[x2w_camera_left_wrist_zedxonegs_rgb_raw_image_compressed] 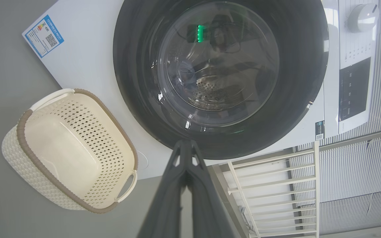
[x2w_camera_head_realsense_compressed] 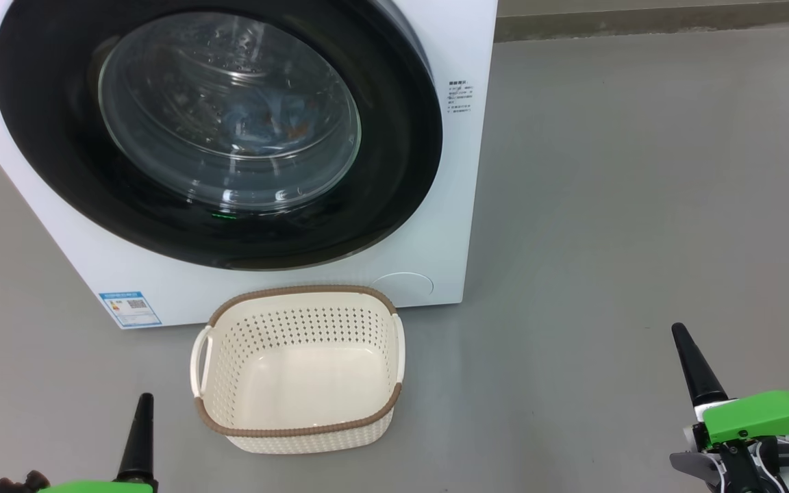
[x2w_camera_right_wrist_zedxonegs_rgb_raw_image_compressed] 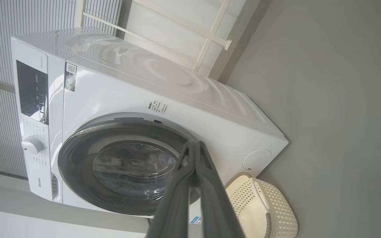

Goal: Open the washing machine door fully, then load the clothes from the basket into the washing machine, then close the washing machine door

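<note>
Washing machine door closed against the front of the washing machine, glossy black rim flush all round as far as can be judged. Through the domed glass, light blue clothes with orange-brown print, low in the drum. Basket on the floor just near of the machine, empty.

Left gripper low at near left, fingers pressed together on nothing. Right gripper at near right, well apart from machine and basket, likewise pinched closed and empty.

Looks like all three steps done, or very nearly so.

Latch engagement not confirmable from these views: if merely resting on the seal, door liable to swing back out. Also possible: a fold of fabric trapped between seal and glass, hidden behind the black rim, enough to stop a proper close. Basket right below the door and between the two arms, so easily knocked by a forward roll of the base or a low sweep of either arm.
</note>
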